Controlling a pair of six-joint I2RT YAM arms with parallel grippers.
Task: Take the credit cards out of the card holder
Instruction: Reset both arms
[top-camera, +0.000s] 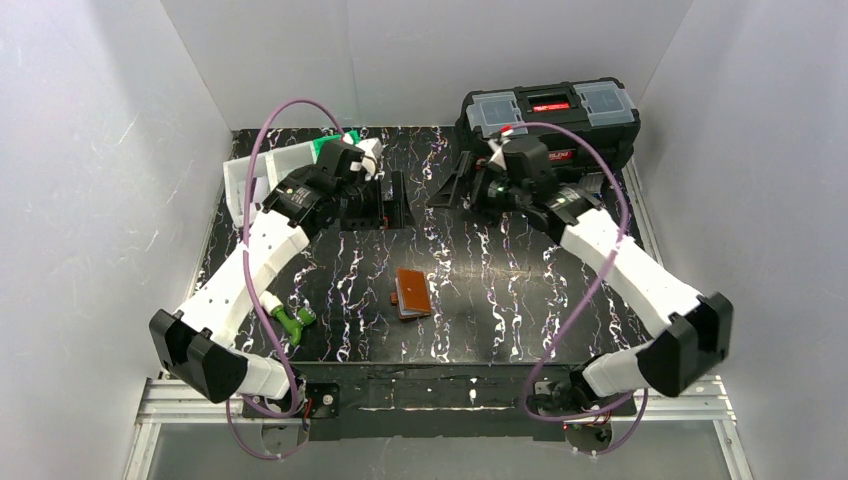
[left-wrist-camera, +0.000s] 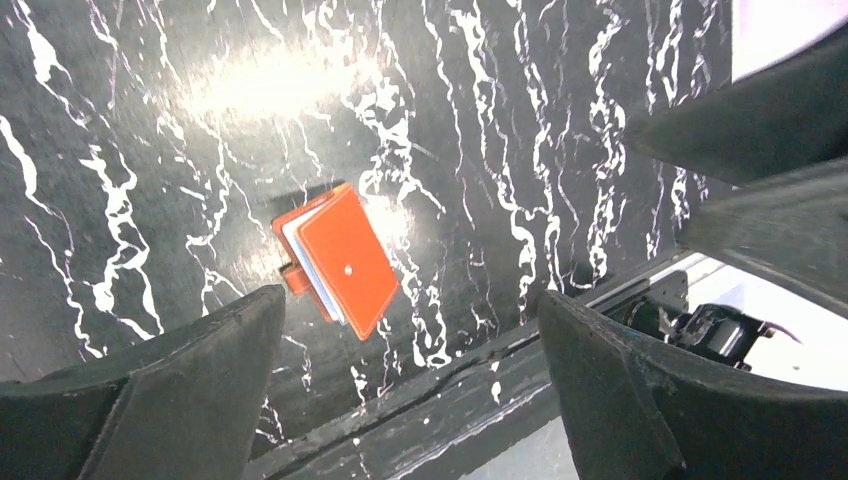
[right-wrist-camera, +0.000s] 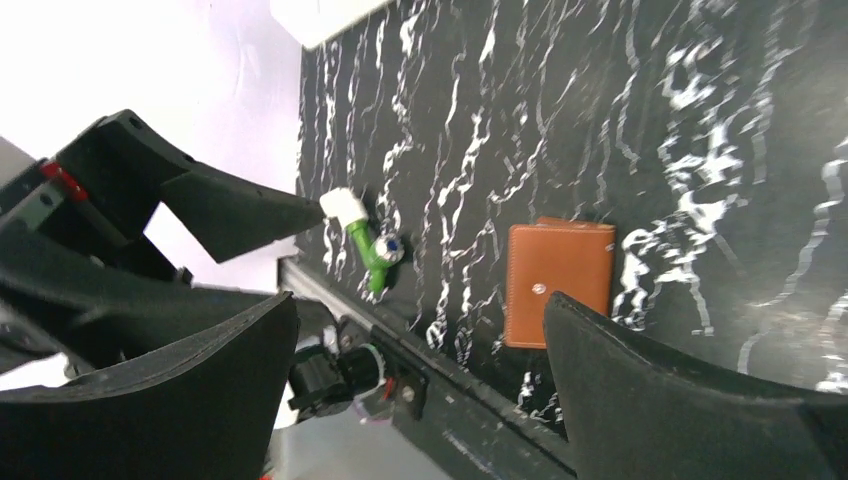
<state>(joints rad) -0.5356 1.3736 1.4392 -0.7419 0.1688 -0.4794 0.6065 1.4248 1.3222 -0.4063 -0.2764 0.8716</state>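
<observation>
Small flat brown leather card holder (top-camera: 411, 293) lies folded shut, snap dot up, mid black marbled table (top-camera: 500, 290), toward near edge. Pale layers (left-wrist-camera: 305, 262) between covers: cards or pockets, can't tell. My left claw (left-wrist-camera: 410, 300) spread wide, empty, hanging high. My right claw (right-wrist-camera: 420, 300) same, near big black toolbox (top-camera: 550, 110).

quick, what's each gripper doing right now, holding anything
Left gripper: open, holding nothing.
Right gripper: open, holding nothing.

The card holder (top-camera: 412, 293) lies centrally — toolbox (top-camera: 600, 120) behind, right.
</observation>
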